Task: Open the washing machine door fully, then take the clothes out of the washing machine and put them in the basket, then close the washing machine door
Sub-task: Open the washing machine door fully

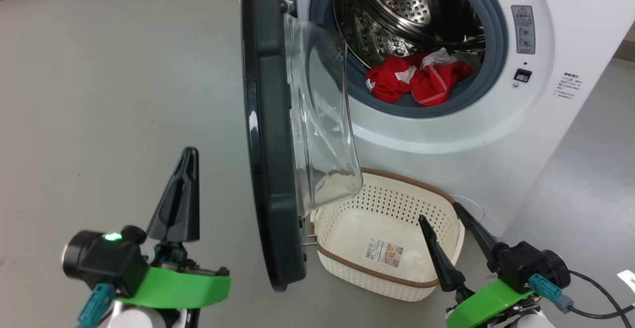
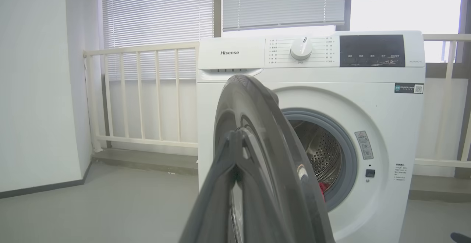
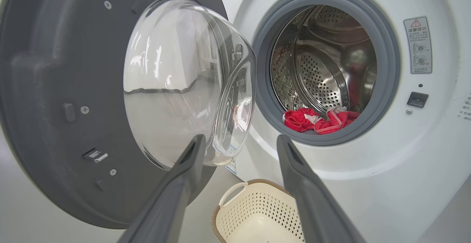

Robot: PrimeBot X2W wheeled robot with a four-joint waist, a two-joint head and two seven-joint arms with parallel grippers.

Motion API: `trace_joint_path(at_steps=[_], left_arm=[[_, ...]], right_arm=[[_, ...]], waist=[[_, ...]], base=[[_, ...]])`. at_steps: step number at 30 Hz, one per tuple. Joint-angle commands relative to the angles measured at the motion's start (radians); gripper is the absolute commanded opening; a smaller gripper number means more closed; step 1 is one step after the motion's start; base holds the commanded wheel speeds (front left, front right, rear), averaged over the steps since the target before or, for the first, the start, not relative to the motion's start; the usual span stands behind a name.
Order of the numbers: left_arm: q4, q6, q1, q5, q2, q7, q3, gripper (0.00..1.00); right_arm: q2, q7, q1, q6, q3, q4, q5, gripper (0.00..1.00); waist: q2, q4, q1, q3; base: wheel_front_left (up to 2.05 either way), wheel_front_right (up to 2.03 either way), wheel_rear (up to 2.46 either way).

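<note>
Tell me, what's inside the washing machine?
Some red clothes with white bits lie bunched at the front of the steel drum. Anything under that heap is covered, so I cannot tell how many pieces there are.
</note>
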Motion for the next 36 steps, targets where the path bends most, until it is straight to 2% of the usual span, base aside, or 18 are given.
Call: trace_joint_path(at_steps=[1,6,15,23,31,36], left_arm=[[-0.055,-0.004,-0.06,0.009,0.014,0.007,0.022,0.0],[-0.133,-0.012,-0.089,0.007,0.008,0.031,-0.013,0.0],[-0.183,-0.049,-0.085,-0.006,-0.009,0.107,-0.173,0.0],[-0.091,-0.048,-0.06,-0.021,-0.015,0.172,-0.263,0.0],[-0.004,-0.017,-0.048,-0.025,-0.005,0.253,-0.276,0.0],[0.046,0.004,-0.045,-0.024,0.007,0.266,-0.262,0.0]], right_arm=[[0.003,-0.006,-0.013,0.004,0.02,-0.021,0.0,1.0],[0.003,-0.006,-0.012,0.004,0.024,-0.019,0.0,1.0],[0.003,-0.006,-0.01,0.004,0.024,-0.011,-0.01,1.0],[0.003,-0.006,-0.009,0.004,0.032,-0.002,-0.006,1.0],[0.003,-0.006,-0.008,0.004,0.037,0.007,-0.003,1.0],[0.003,-0.006,-0.013,0.004,0.037,0.015,-0.003,1.0]], waist=[[0.0,-0.003,0.0,-0.002],[0.0,-0.013,0.0,-0.004],[0.0,-0.019,0.0,-0.001],[0.0,-0.026,0.0,-0.003],[0.0,-0.03,0.0,0.004],[0.0,-0.029,0.0,0.005]], base=[[0.0,0.0,0.0],[0.0,0.0,0.0],[0.0,0.0,0.0],[0.0,0.0,0.0],[0.0,0.0,0.0],[0.0,0.0,0.0]])
